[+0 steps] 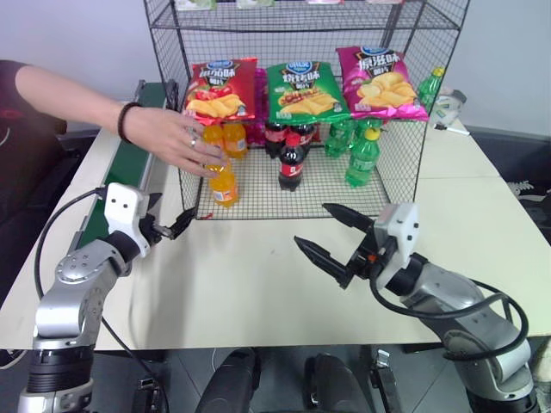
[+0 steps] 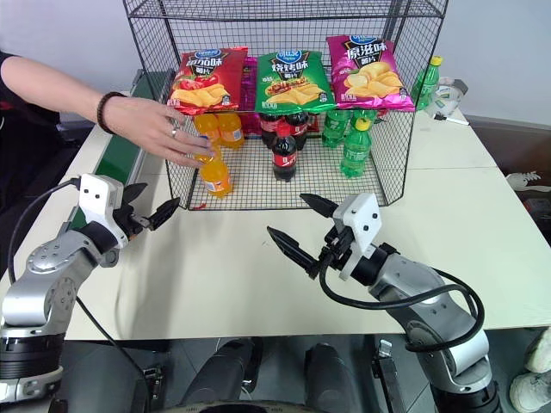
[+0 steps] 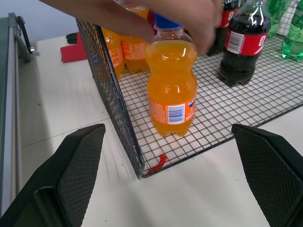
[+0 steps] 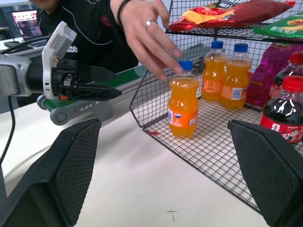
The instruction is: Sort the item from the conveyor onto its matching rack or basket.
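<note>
The item, a small orange soda bottle (image 1: pixel 223 185) with a blue cap, stands upright at the front left corner of the black wire rack's (image 1: pixel 293 214) bottom shelf. A person's hand (image 1: pixel 172 133) rests its fingertips on the cap. The dark-green conveyor (image 1: pixel 131 163) runs along the table's left side, partly under that arm. My left gripper (image 1: pixel 176 219) is open, level over the table just left of the rack's corner, pointing at the bottle. My right gripper (image 1: pixel 312 224) is open in front of the rack, holding nothing.
Two more orange bottles (image 1: pixel 225 138), cola bottles (image 1: pixel 291 163) and green bottles (image 1: pixel 362 159) stand on the same shelf. Red, green and pink chip bags (image 1: pixel 306 90) lie on the shelf above them. A green bottle (image 1: pixel 430 86) stands outside the rack at the right.
</note>
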Tool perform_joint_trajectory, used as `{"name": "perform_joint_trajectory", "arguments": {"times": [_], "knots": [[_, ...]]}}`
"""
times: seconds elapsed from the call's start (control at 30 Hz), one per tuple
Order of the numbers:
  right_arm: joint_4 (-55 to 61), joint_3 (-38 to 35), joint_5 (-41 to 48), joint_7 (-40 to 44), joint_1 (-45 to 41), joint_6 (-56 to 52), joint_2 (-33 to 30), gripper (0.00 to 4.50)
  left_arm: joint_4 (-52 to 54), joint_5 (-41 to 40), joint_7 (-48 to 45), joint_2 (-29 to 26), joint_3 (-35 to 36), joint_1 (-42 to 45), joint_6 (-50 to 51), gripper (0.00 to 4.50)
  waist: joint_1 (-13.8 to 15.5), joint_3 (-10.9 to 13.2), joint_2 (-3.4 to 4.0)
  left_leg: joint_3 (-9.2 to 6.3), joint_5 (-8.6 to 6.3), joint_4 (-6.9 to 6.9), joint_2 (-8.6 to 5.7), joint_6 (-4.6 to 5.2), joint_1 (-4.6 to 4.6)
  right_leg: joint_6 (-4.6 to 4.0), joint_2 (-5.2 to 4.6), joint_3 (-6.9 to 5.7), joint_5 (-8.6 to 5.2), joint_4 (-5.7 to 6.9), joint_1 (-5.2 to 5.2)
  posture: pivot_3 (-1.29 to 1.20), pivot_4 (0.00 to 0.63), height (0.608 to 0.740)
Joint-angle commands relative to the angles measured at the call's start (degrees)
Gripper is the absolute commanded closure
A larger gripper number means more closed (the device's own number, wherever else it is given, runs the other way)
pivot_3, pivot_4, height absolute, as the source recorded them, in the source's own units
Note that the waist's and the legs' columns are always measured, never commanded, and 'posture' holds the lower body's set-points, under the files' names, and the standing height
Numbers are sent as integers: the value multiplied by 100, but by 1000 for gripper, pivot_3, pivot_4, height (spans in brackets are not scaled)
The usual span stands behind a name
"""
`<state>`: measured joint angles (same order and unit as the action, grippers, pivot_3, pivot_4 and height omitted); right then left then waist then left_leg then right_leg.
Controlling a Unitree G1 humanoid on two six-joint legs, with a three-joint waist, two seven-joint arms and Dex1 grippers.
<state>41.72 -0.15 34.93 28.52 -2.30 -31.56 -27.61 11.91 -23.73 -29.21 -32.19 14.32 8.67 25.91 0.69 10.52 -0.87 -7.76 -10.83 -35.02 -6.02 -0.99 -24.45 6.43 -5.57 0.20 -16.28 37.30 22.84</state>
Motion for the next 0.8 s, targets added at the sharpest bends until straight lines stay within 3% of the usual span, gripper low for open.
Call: {"name": "perform_joint_trajectory", "arguments": {"times": [0.03,0.57,0.8], "knots": [[23,19,4,70,8,191,67,0,148,5,36,-24,138,6,-60,46,0,0,0,0,0,0,0,0,0,0,0,0,0,0,1,0,150,740],[-14,0,-18,152,111,333,67,0,111,3,59,-7,104,52,-92,46,0,0,0,0,0,1,0,0,0,0,0,0,0,-2,3,0,150,740],[-53,30,-35,186,131,395,99,0,-287,73,642,67,764,166,-346,46,2,0,0,0,0,2,1,0,0,0,1,0,0,-2,4,0,150,740]]}}
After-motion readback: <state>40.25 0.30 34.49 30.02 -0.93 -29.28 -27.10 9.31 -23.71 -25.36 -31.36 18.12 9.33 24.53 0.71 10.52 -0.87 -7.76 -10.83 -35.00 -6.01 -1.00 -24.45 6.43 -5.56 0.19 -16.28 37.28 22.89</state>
